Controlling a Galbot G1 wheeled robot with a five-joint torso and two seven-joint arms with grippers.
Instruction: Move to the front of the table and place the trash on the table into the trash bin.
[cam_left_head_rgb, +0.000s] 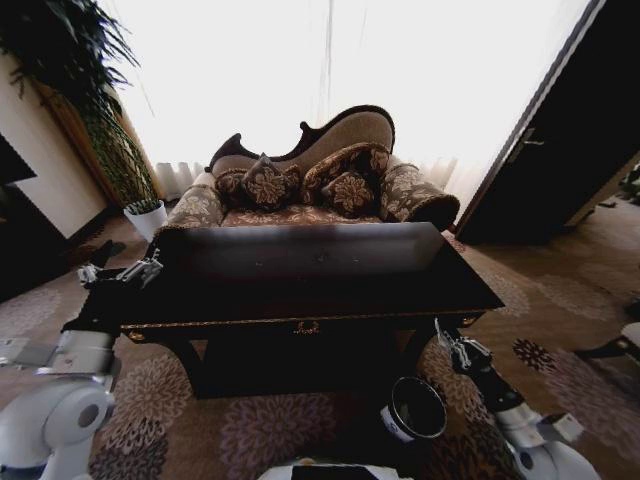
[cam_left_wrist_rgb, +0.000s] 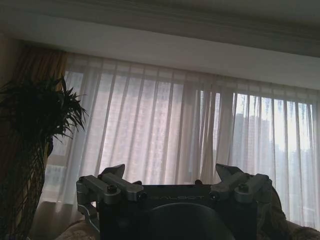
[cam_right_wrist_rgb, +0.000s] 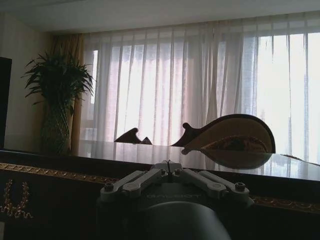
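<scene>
Table (cam_left_head_rgb: 300, 275) sits directly ahead w/ bin (cam_left_head_rgb: 414, 409) on floor by its front-right leg, left gripper (cam_left_head_rgb: 142, 268) spread at its left end, right gripper (cam_left_head_rgb: 452, 350) pressed together by its front-right corner.

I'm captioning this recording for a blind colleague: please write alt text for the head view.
A glossy dark table with gold trim stands close before the robot, a patterned sofa behind it against bright curtains. The left gripper hovers above the table's left corner, the right gripper hangs low by its right front, near a black trash bin on the carpet.
</scene>
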